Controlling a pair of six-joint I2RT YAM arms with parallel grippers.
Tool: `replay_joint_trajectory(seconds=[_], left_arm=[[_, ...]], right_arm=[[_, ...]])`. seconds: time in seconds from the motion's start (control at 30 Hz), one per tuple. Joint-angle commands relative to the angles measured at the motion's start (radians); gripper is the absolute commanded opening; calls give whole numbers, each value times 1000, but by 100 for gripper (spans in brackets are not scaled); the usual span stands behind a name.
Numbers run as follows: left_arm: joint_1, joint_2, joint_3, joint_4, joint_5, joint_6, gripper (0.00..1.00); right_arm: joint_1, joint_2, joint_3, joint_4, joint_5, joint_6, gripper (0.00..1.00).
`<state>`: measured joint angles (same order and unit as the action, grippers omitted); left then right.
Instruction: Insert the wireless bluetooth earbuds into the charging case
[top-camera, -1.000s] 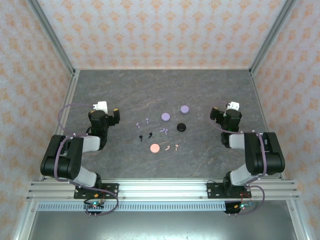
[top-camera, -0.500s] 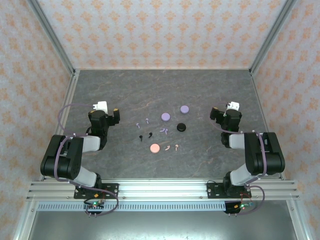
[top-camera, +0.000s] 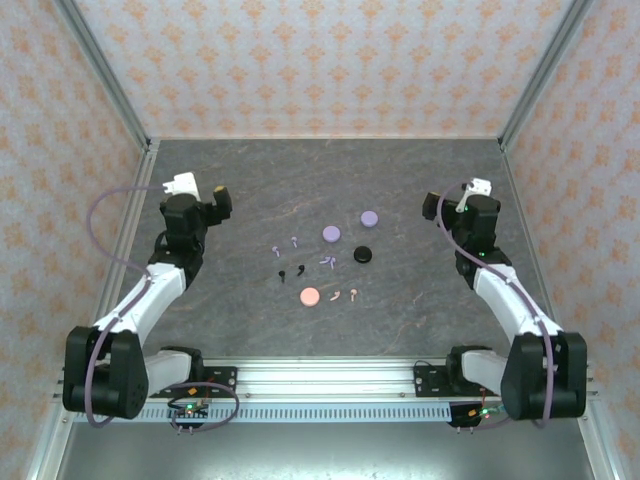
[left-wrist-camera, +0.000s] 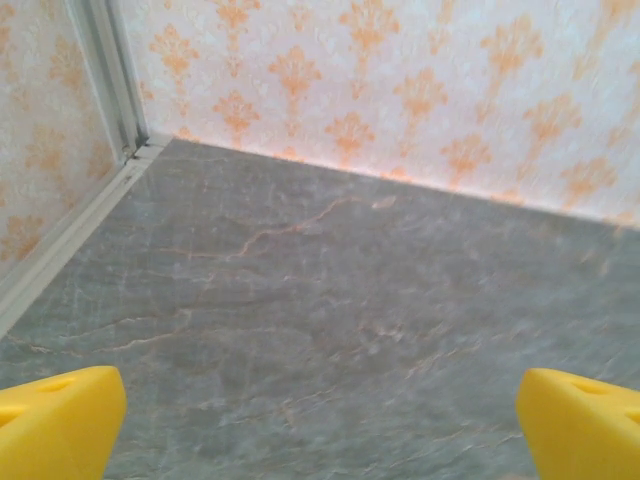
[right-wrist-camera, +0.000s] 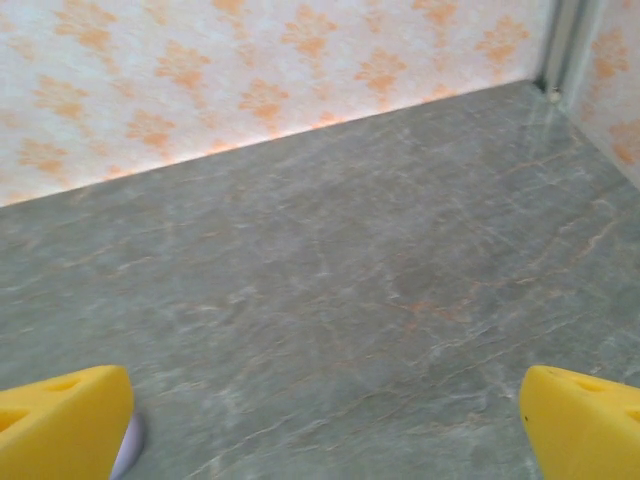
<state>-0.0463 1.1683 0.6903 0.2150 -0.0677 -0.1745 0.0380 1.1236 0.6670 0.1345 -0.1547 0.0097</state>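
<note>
Earbuds (top-camera: 327, 261) loose on the surface (top-camera: 400, 180), nothing gripped.
Your left fingers (left-wrist-camera: 55, 420) and right fingers (right-wrist-camera: 60, 420) stand spread wide and empty; the earbuds lie scattered midway between the two arms, among the round cases (top-camera: 331, 232).

Top view: we read earbuds (top-camera: 327, 261) as specks; stem direction and pairing not resolvable.
Left wrist view: left gripper (left-wrist-camera: 320, 425) fingers (left-wrist-camera: 55, 420) cut off by frame edge at 7 and 5 o'clock.
Right wrist view: right gripper (right-wrist-camera: 320, 425) fingers (right-wrist-camera: 60, 420) cropped likewise. Lilac patch (right-wrist-camera: 130, 442) at 7 o'clock is blurred and part-hidden behind finger; we cannot identify it.
</note>
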Motion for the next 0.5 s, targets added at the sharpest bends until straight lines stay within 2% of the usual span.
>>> replay_joint_trajectory(seconds=[0.0, 0.13, 0.3, 0.47], left_arm=[[-17, -14, 88, -315, 100, -178, 100], [-59, -59, 96, -428, 168, -275, 100], [-73, -135, 38, -425, 201, -392, 100], [-76, -162, 42, -442, 148, -399, 100]], right_arm=[[67, -51, 66, -314, -71, 33, 99], [178, -77, 137, -481, -155, 53, 99], [427, -47, 209, -649, -87, 49, 99], [653, 55, 274, -719, -23, 153, 100]])
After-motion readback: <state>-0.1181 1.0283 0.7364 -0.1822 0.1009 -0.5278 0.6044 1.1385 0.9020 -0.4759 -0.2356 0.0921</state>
